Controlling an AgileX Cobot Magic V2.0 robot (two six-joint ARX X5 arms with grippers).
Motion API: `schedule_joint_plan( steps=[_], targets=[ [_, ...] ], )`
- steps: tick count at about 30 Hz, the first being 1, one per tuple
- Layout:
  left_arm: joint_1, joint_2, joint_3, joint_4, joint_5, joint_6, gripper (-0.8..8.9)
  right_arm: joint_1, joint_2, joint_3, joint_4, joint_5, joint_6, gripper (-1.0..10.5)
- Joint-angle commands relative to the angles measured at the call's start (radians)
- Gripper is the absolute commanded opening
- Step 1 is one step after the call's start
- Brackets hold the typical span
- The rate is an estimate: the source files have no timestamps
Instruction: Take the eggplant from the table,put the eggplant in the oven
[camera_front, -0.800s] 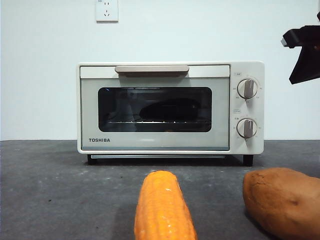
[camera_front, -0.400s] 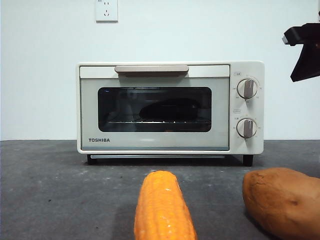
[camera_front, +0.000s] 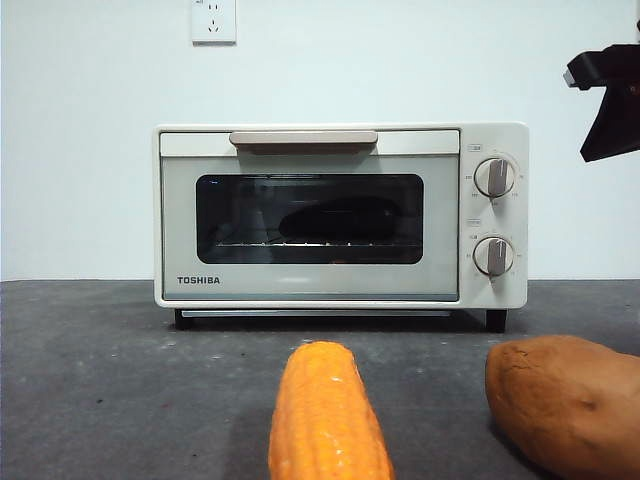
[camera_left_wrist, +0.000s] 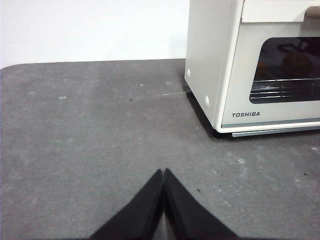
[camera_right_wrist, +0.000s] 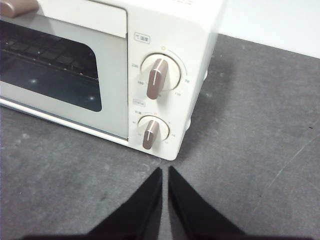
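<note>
Nothing on the table (camera_front: 100, 380) has shifted over the last second; only the dark arm at the upper right of the front view has crept slightly higher and now hangs level with the top of the oven (camera_front: 340, 215). By its wrist view this is the right gripper (camera_right_wrist: 164, 172), jaws pressed together and empty, poised above the table just in front of the two knobs (camera_right_wrist: 157, 77). The left gripper (camera_left_wrist: 163, 175) is likewise closed on nothing, low over bare table off the oven's other side. A long dark shape, apparently the eggplant (camera_front: 340, 218), lies on the wire rack (camera_front: 310, 243) behind the closed glass door, so the placing looks done. What seems left is a clean retreat: lift the right arm straight away, keeping clear of the knobs, the corn cob (camera_front: 328, 415) and the sweet potato (camera_front: 565, 400).
</note>
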Motion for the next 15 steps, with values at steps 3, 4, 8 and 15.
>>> schedule_joint_plan(
  steps=[3, 4, 8, 15],
  targets=[
    [0.001, -0.001, -0.025, 0.011, -0.002, 0.015, 0.06, 0.003, -0.067, 0.002, -0.013, 0.014, 0.013, 0.0],
    [0.001, -0.001, -0.025, 0.011, -0.002, 0.015, 0.06, 0.002, -0.100, 0.002, -0.016, 0.027, 0.013, 0.0],
    [0.001, -0.001, -0.025, 0.011, -0.002, 0.015, 0.06, -0.010, -0.285, 0.002, -0.016, 0.031, -0.008, 0.0],
    [0.001, -0.001, -0.025, 0.011, -0.002, 0.015, 0.06, -0.187, -0.560, -0.035, -0.020, 0.024, -0.089, 0.0]
  ],
)
